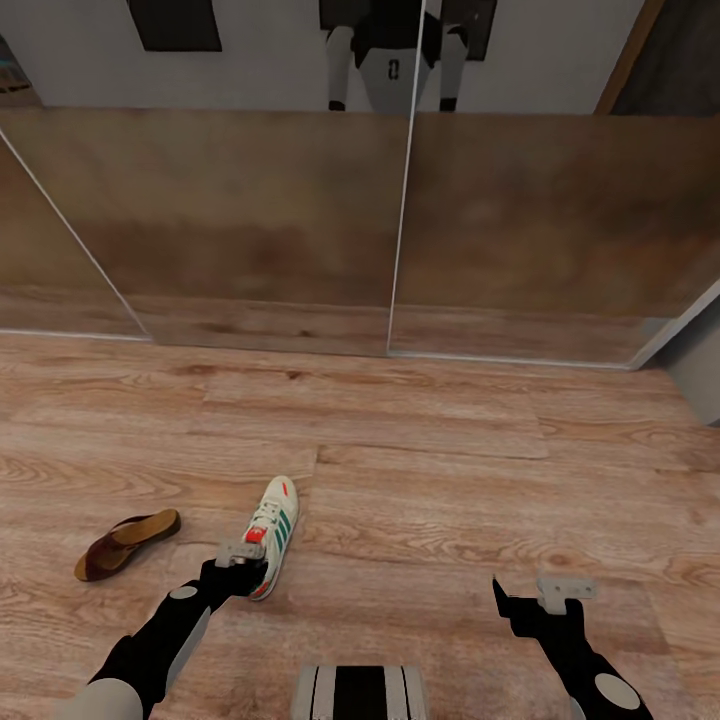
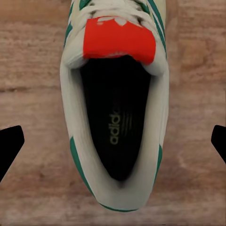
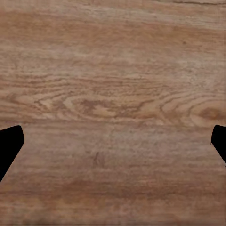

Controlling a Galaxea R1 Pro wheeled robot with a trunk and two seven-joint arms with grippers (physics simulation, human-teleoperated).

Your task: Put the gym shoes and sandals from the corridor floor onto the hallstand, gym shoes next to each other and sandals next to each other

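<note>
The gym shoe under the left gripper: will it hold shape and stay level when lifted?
The gym shoe has a padded collar that probably yields slightly when gripped. The left gripper has its jaws spread over the heel end, so the toe may dip when lifted. It looks light.

A wall of mirrored sliding panels (image 1: 250, 220) runs across the far side, split by thin pale vertical frames (image 1: 405, 180). Above the reflected planks, the glass shows a grey wall with dark rectangular pictures (image 1: 175, 22). A wooden door edge (image 1: 630, 55) slants at upper right.
</note>
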